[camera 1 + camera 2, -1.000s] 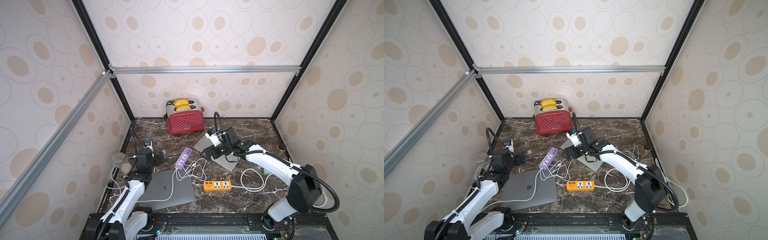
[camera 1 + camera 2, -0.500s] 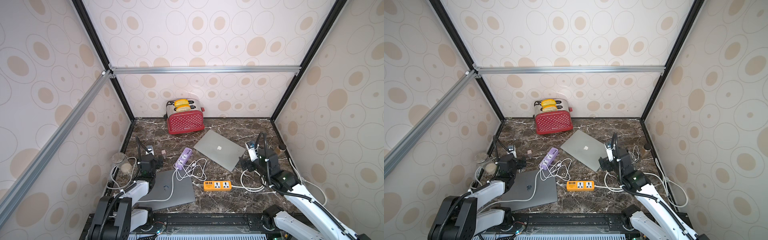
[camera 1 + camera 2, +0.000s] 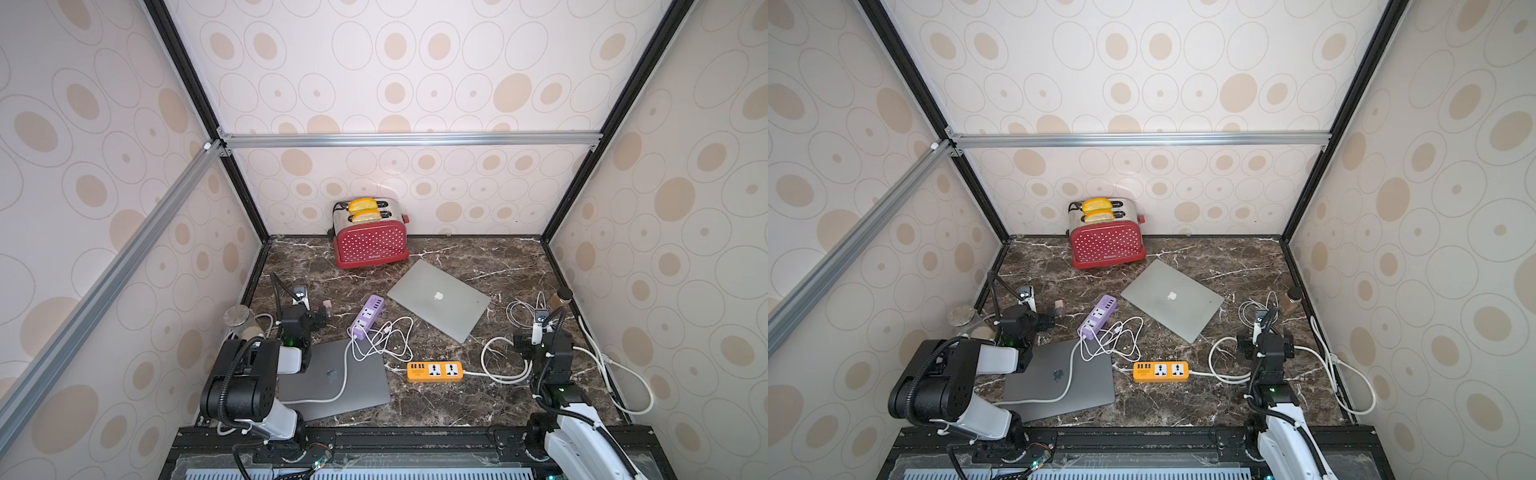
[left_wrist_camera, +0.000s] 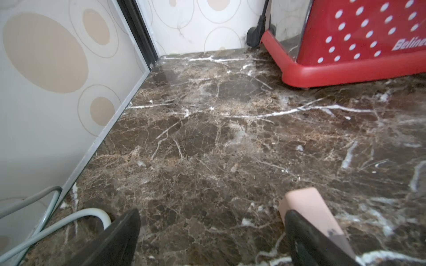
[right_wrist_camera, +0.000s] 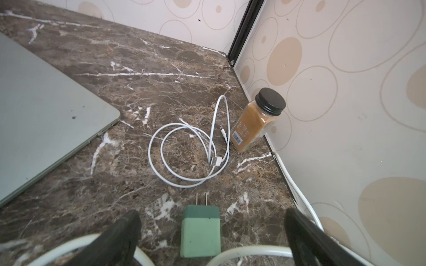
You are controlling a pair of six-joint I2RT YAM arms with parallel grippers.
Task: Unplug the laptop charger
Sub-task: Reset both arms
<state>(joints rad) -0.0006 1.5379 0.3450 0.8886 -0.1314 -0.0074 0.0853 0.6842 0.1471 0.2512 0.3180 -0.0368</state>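
Charger unplugging, late stage or unfinished: the white charger lead [image 3: 345, 370] lies draped over the lid of the grey laptop [image 3: 365, 386] at the near left of the marble [image 3: 457, 399]. It runs from the near end of the purple strip [image 3: 367, 316] toward the laptop's near-left edge, where my left arm hides its end, so I cannot tell whether it is plugged in there. Thin white loops [image 3: 384, 338] are heaped just beside the strip, between the two laptops. The silver laptop [image 3: 438, 301], closed and further back to the right, has no cable reaching it in both top views, and the edge my right wrist camera catches shows bare ports. My left claw [image 4: 211, 214] gapes wide over bare marble with a pink block [image 4: 304, 205] right at one finger. My right claw [image 5: 213, 213] gapes as wide, and a green adapter [image 5: 200, 235] lies on the marble between its fingers, touching neither. I hold nothing, and my left arm sits folded near the front rail while my right is still moving. My reading is that the silver machine is free, while the grey one may yet need the pull.
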